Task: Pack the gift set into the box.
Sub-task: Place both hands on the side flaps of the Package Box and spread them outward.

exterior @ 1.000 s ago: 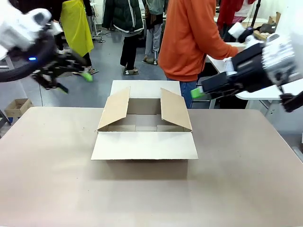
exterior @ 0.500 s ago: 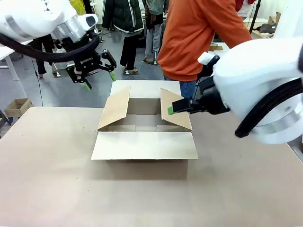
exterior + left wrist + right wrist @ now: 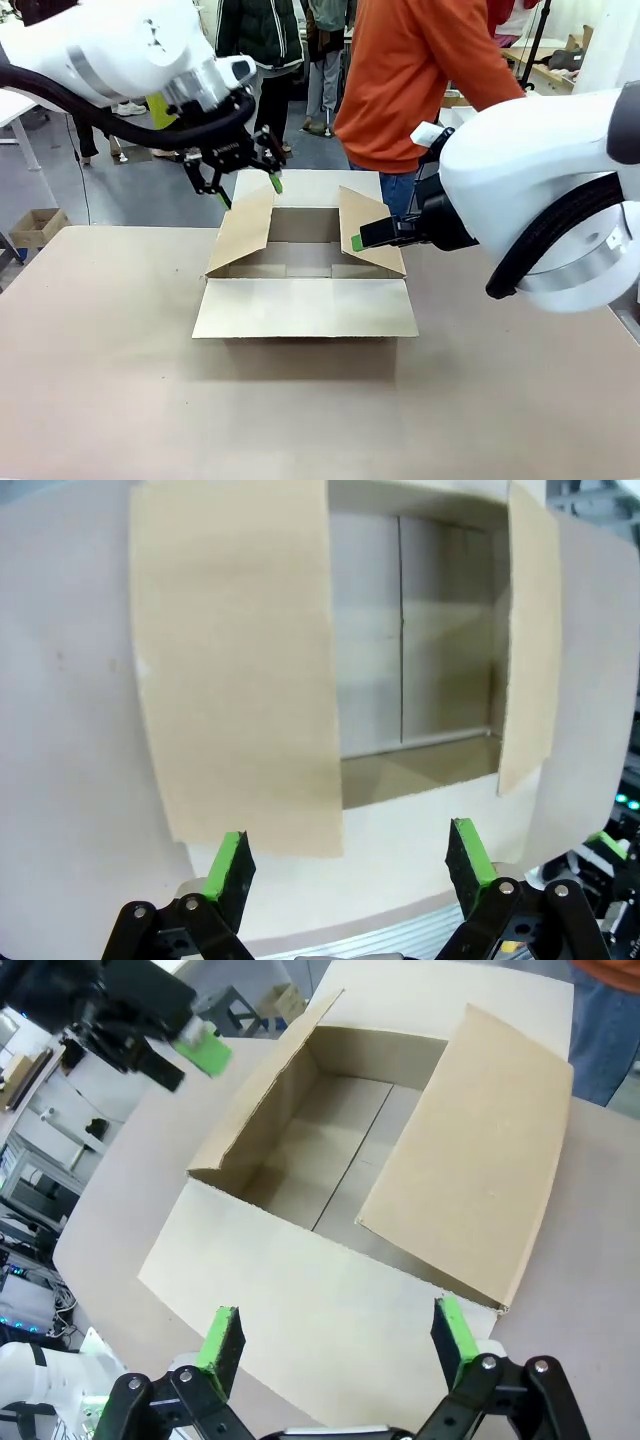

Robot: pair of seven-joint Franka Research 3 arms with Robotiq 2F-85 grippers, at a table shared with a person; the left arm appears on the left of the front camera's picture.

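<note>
The brown cardboard box (image 3: 305, 300) stands mid-table with all four flaps spread and nothing inside. In the left wrist view I look straight down into the box (image 3: 400, 650); the right wrist view shows the box (image 3: 340, 1150) at an angle. My left gripper (image 3: 247, 188) hovers open just above the top edge of the left flap, its own camera showing the left gripper (image 3: 350, 860) empty. My right gripper (image 3: 360, 240) is open beside the right flap, and the right gripper (image 3: 336, 1332) has nothing between its green pads. The gift set is out of view.
A person in an orange top (image 3: 420, 80) stands behind the table's far edge, right of the box. Other people stand farther back. A small cardboard box (image 3: 35, 225) sits on the floor at the left. Bare tabletop (image 3: 320, 420) stretches in front of the box.
Both arms have swung in toward the box. The left gripper came from the far left to the left flap. The right gripper came from the right to the right flap.
</note>
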